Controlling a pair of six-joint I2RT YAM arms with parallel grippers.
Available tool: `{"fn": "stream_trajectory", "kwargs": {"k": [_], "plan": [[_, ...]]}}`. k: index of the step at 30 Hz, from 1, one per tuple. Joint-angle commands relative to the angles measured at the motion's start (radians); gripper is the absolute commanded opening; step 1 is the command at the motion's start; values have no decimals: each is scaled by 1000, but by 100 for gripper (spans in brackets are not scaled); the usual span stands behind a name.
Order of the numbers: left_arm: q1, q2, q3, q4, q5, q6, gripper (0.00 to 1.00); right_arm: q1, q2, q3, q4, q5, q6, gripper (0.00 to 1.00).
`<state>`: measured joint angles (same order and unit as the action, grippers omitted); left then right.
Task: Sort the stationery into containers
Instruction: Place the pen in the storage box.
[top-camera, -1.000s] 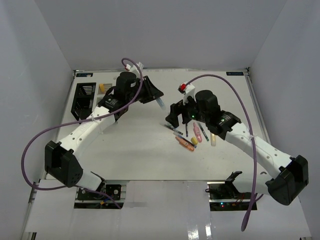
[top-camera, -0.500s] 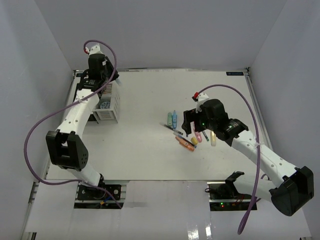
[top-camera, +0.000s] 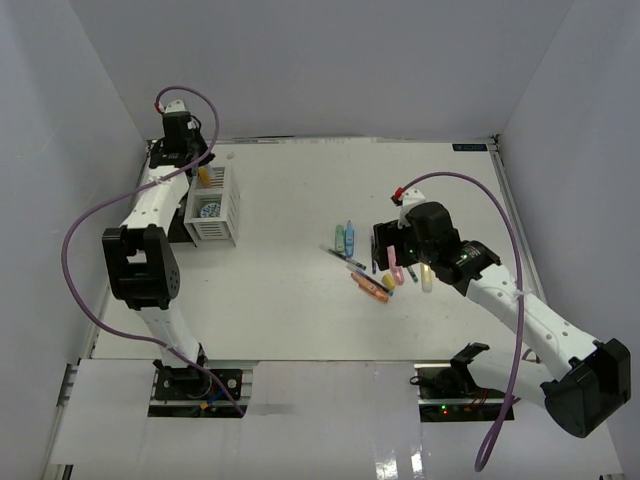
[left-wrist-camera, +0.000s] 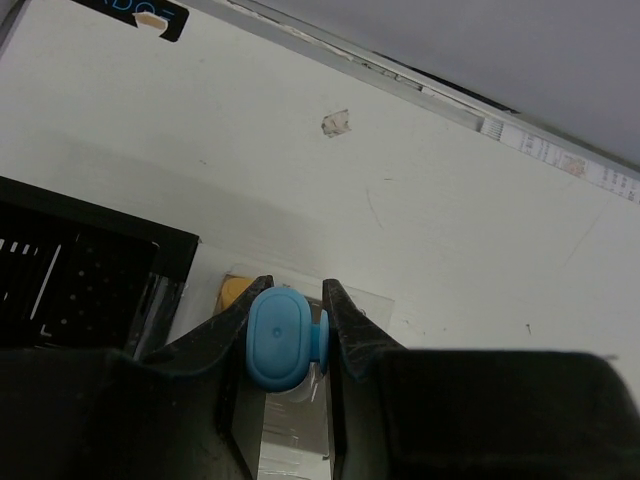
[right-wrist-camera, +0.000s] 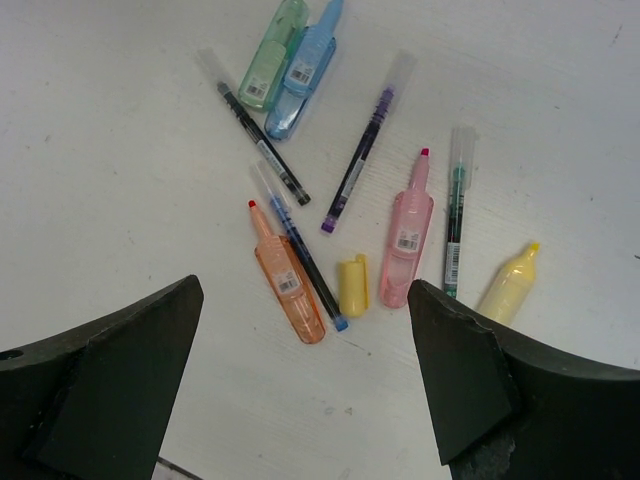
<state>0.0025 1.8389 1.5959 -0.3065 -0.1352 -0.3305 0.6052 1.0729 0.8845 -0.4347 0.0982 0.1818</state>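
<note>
At far left, over far end of white organizer (top-camera: 226, 208), blue marker (left-wrist-camera: 279, 338) is held clamped in L gripper (left-wrist-camera: 291, 335), likely for drop-in. R gripper (right-wrist-camera: 305, 290), jaws wide apart, is poised above loose stationery (right-wrist-camera: 408, 240) at right, presumably for next pick.

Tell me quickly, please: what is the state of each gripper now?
Left gripper: closed on a blue marker.
Right gripper: open, holding nothing.

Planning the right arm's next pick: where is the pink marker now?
In the right wrist view, the pink marker lies right of centre, between the small yellow piece and a thin green pen.
</note>
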Motion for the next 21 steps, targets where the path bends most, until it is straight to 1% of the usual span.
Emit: {"fn": "stream_trajectory", "kwargs": {"k": [1, 3, 4, 6, 7, 9, 10, 13, 16, 17, 19, 20, 21], "plan": [[-4, -26, 18, 52, 17, 28, 3, -10, -37, -18, -10, 29, 13, 90], [-4, -24, -5, 66, 17, 28, 9, -12, -53, -28, -7, 38, 12, 90], [-4, -21, -7, 66, 17, 33, 18, -13, -54, -32, -9, 41, 12, 90], [-4, -21, -16, 67, 19, 33, 28, -16, -59, -33, -13, 46, 5, 90], [-4, -18, -16, 67, 22, 34, 39, -16, -65, -38, -13, 49, 5, 90], [-4, -20, -20, 66, 25, 33, 51, -22, -68, -42, -13, 66, 5, 90], [-4, -23, -22, 66, 28, 31, 60, -25, -70, -47, -15, 72, 7, 90], [-4, -27, -28, 64, 28, 38, 70, -41, -67, -55, -19, 69, 10, 90], [-4, -30, -17, 44, 29, 39, 75, -59, -60, -65, -25, 58, 24, 90], [-4, -39, -13, 34, 39, 38, 81, -70, -60, -74, -27, 57, 28, 90], [-4, -58, -8, 23, 58, 38, 87, -87, -64, -85, -29, 60, 36, 90], [-4, -82, -8, 8, 93, 28, 94, -108, -64, -97, -30, 66, 47, 90], [-4, -98, -8, -2, 118, 22, 98, -123, -65, -107, -32, 69, 53, 90]]}}
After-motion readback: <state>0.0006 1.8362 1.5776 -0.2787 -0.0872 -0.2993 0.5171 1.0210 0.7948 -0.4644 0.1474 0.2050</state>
